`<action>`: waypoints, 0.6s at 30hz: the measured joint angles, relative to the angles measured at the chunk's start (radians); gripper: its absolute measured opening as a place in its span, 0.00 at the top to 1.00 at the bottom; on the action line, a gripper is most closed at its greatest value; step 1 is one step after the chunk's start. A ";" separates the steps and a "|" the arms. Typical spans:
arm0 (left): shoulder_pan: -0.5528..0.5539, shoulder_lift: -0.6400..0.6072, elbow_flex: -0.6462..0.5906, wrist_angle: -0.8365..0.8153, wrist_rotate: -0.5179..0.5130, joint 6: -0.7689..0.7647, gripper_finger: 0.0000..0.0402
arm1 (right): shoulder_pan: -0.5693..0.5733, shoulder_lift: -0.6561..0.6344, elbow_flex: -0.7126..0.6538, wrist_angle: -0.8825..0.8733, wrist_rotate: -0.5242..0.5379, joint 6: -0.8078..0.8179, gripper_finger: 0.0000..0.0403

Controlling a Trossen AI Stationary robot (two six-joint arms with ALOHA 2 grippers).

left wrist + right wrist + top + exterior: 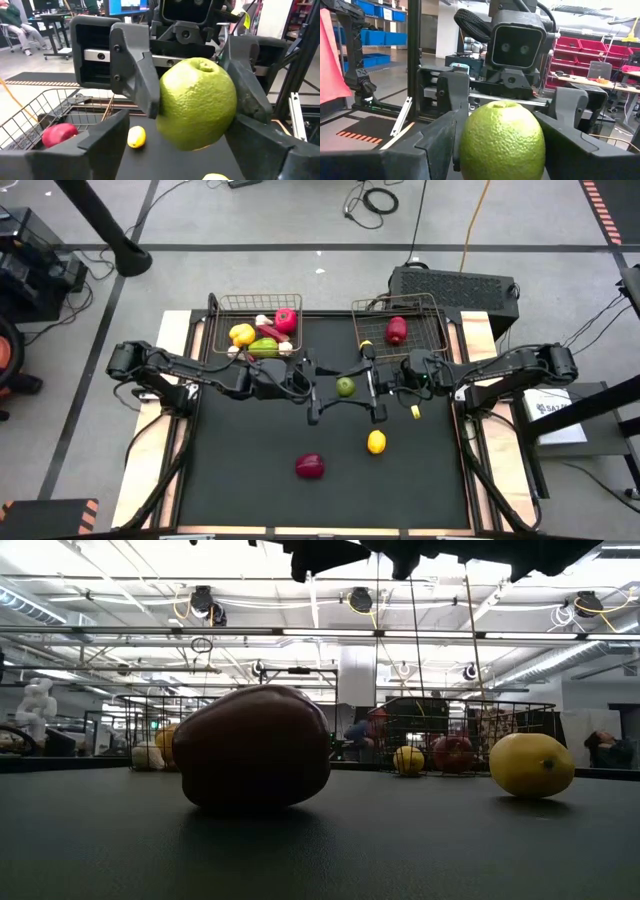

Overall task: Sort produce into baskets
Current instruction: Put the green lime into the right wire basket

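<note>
A green lime (345,387) hangs above the middle of the black mat between my two grippers, which face each other. My right gripper (366,390) comes from the table's right and is shut on the lime (502,142). My left gripper (322,392) comes from the table's left and is open, with its fingers (100,142) standing on either side of the lime (197,105). Whether one of them touches it I cannot tell. The left basket (222,330) holds several pieces. The right basket (440,330) holds a red apple (397,330). The low view does not show the lime. My right gripper pinches the lime's two opposite sides (467,147) between its two fingers (142,87). The fingers lie level and come from the table's right. The lime is lifted clear of the mat, with its dimpled end (202,64) up.
A yellow lemon (376,442) and a dark red piece (310,467) lie on the mat toward the near edge. They fill the low view's foreground as the lemon (530,765) and the dark red piece (250,745). A small yellow piece (416,412) lies under the right arm.
</note>
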 joint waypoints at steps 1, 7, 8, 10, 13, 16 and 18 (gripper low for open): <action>-0.001 0.000 0.000 0.001 0.000 0.000 0.19 | 0.000 -0.004 0.000 -0.003 0.000 0.000 0.40; -0.010 0.001 -0.003 -0.035 0.043 0.004 0.09 | -0.003 -0.026 0.001 0.008 0.024 0.007 0.40; -0.009 -0.003 -0.003 -0.034 0.044 0.004 0.09 | -0.002 -0.029 0.001 0.007 0.021 0.008 0.40; -0.007 -0.010 -0.001 -0.033 0.044 0.007 0.08 | -0.002 -0.038 0.001 -0.013 0.016 0.014 0.40; -0.008 -0.022 -0.001 -0.041 0.043 0.004 0.08 | -0.002 -0.060 0.001 -0.021 0.016 0.017 0.40; -0.008 -0.038 -0.001 -0.055 0.041 0.003 0.08 | -0.002 -0.075 0.001 -0.046 0.013 0.016 0.40; -0.008 -0.041 -0.001 -0.080 0.031 0.005 0.08 | -0.002 -0.081 0.001 -0.080 0.011 0.016 0.40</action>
